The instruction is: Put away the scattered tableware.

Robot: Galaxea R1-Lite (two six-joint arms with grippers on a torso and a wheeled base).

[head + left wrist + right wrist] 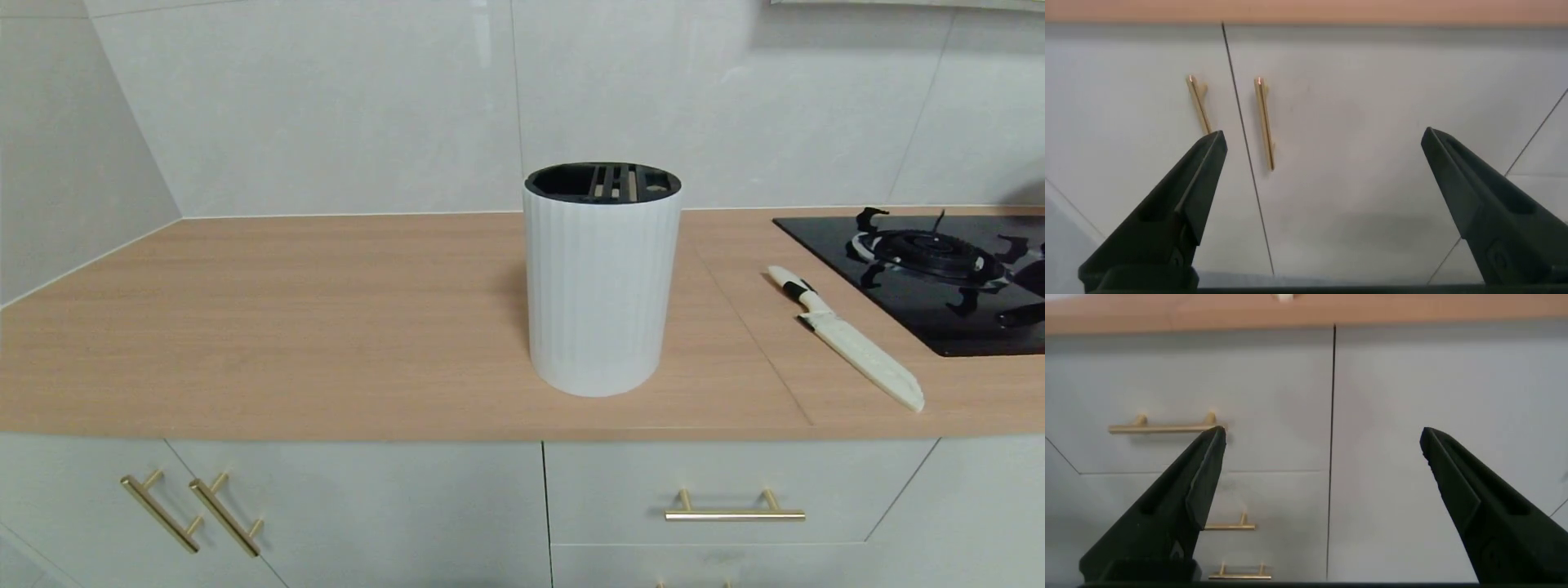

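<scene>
A white ribbed cylindrical holder [602, 290] with a black slotted top stands upright at the middle of the wooden countertop [286, 327]. A white knife [845, 336] with a black band on its handle lies flat to the holder's right, blade pointing toward the counter's front edge. My left gripper [1323, 143] is open below counter height, facing white cabinet doors. Lower down on the other side, my right gripper [1323, 441] is open too and faces the drawer fronts; the knife's tip [1283, 297] peeks over the counter edge there.
A black gas hob [931, 269] with a burner sits at the far right, close to the knife. Tiled walls close the back and left. Gold handles [733, 513] mark the drawer and the cabinet doors [1264, 122] below the counter.
</scene>
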